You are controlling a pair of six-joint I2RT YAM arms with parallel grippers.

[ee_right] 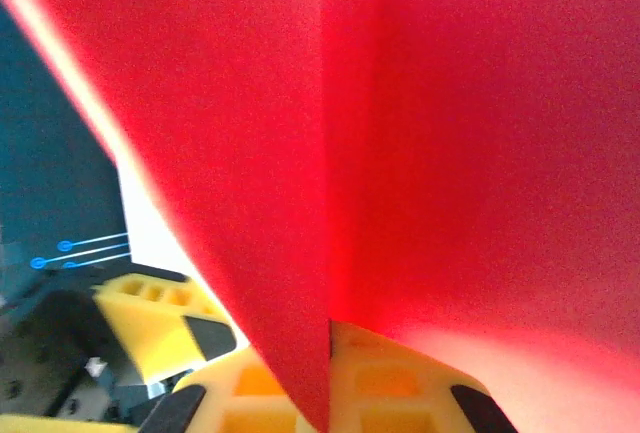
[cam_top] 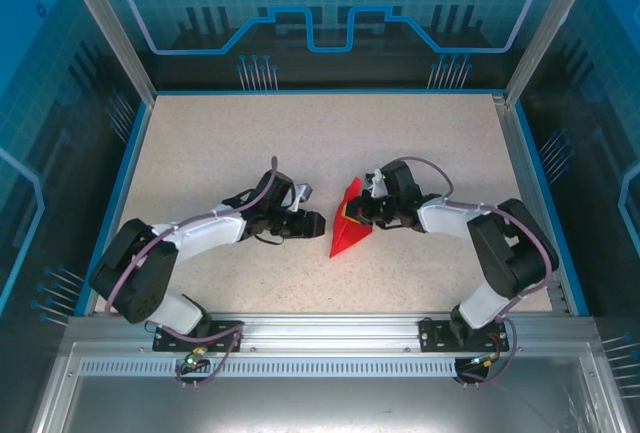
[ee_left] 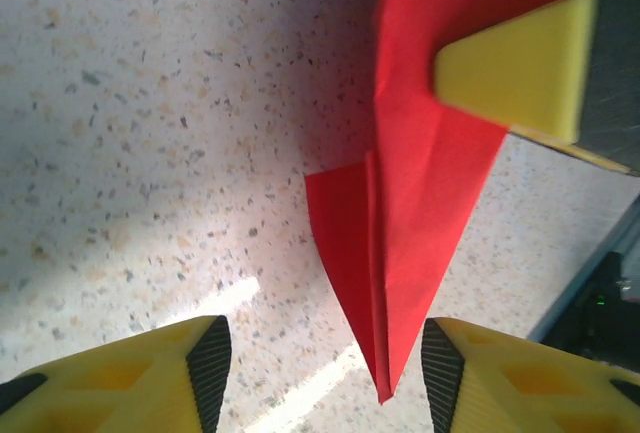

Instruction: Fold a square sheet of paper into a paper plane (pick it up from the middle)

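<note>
Your right gripper (cam_top: 363, 215) pinches the sharp-nosed bright red paper plane (cam_top: 349, 231), central on the speckled table (cam_top: 220, 153); your left gripper (cam_top: 318, 223) stands spread by its nose. Held 1-sided, it may sag and unfold.

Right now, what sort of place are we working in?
Probably an enclosed robot test cell: a speckled tabletop fenced by metal posts and clear panels printed with blue circuit graphics, with the left arm and right arm bolted to a rail at the near edge.
</note>
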